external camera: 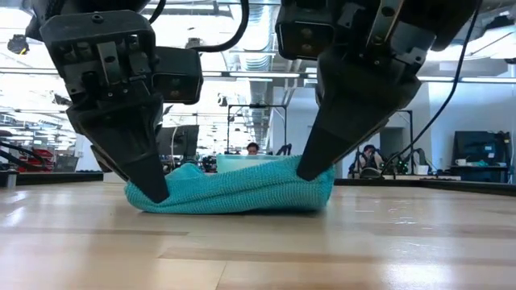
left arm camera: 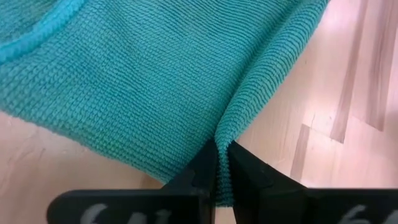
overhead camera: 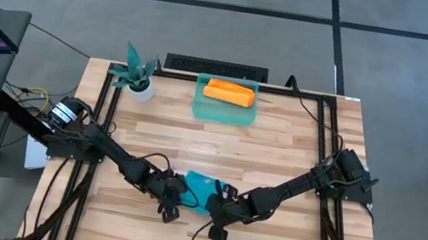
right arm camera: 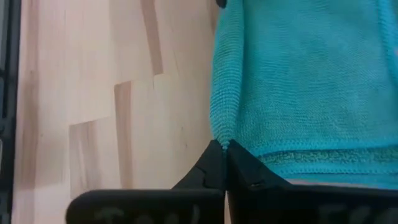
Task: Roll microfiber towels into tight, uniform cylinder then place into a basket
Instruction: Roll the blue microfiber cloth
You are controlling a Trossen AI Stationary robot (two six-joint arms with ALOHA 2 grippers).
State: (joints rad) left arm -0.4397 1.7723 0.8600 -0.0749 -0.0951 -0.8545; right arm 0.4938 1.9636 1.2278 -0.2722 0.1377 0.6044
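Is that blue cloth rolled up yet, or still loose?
Still loose. The teal towel lies low and rumpled on the table, folded over but no cylinder, each end pinched by an end effector.

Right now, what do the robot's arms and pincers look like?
Both arms are black, thin and jointed, with black cables running along them. The left pincer and right pincer are chunky dark blocks with screws, narrowing to two wedge-shaped black fingers. Faint pale markings show on the finger bases in the wrist views.
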